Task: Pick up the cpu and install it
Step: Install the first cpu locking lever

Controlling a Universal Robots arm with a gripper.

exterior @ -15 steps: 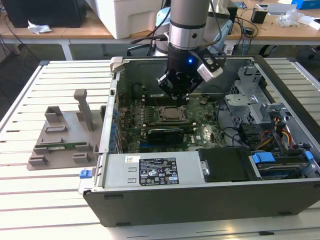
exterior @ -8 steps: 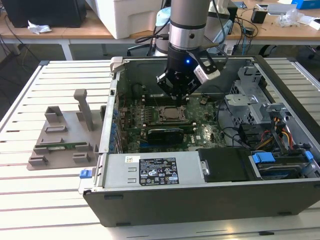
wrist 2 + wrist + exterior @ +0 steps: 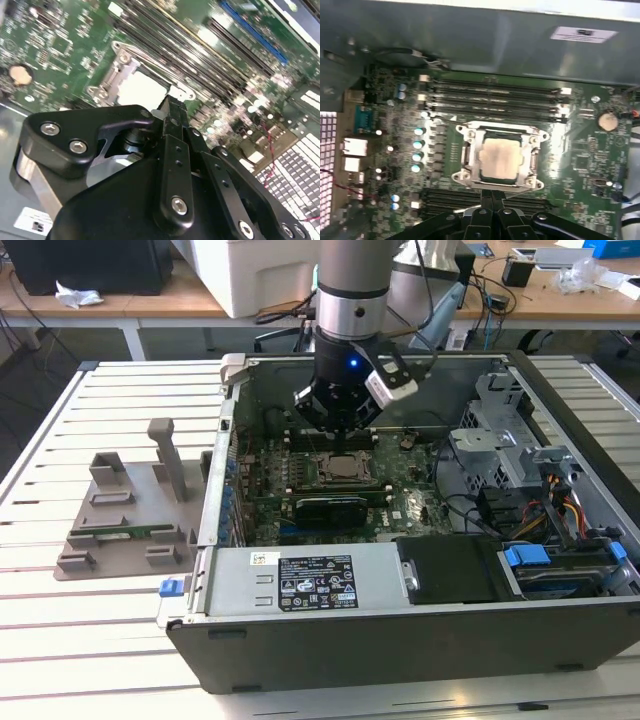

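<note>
The cpu (image 3: 501, 159) sits in its socket (image 3: 497, 131) — gripper (image 3: 492, 196) just above, fingers apparently together, holding nothing; check seating.

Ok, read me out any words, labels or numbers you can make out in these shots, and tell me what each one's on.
Nothing can be read as text.
Large label on the metal cover inside the computer case, exterior view: print too small.
White sticker on the case wall, first wrist view: blurred.
Corner sticker, second wrist view: blurred.
Motherboard markings: too small.
</note>
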